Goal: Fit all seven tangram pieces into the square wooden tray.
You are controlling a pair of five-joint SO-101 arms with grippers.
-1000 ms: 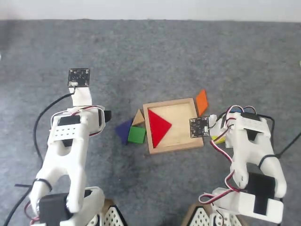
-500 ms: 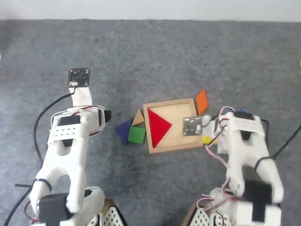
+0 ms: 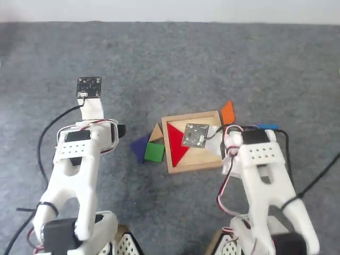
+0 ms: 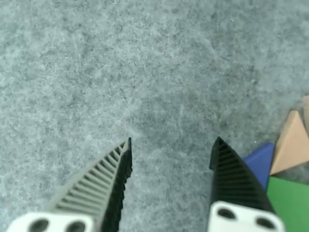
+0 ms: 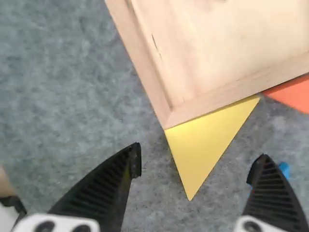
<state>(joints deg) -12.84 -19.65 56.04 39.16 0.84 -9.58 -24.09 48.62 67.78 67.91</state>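
The square wooden tray (image 3: 212, 119) lies mid-table with a red triangle (image 3: 174, 142) in its left half. Left of it sit a tan triangle (image 3: 156, 134), a green square (image 3: 154, 152) and a dark blue piece (image 3: 139, 146). An orange piece (image 3: 228, 112) and a light blue piece (image 3: 268, 127) lie to its right. My right gripper (image 5: 199, 154) hangs open just above a yellow triangle (image 5: 207, 137) that touches the tray's corner (image 5: 166, 113). My left gripper (image 4: 173, 141) stands open over bare carpet, with the dark blue piece (image 4: 260, 159), the tan triangle (image 4: 289, 140) and the green square (image 4: 289, 203) off to one side.
Grey carpet (image 3: 175, 64) covers the table, with open room behind the tray and in front of it. The right arm (image 3: 260, 164) reaches over the tray's right front corner. The left arm (image 3: 79, 159) stands well left of the pieces.
The right arm has swung left, bringing its wrist from the tray's right edge to above the tray and covering the yellow triangle in the high view. The left arm has not moved.
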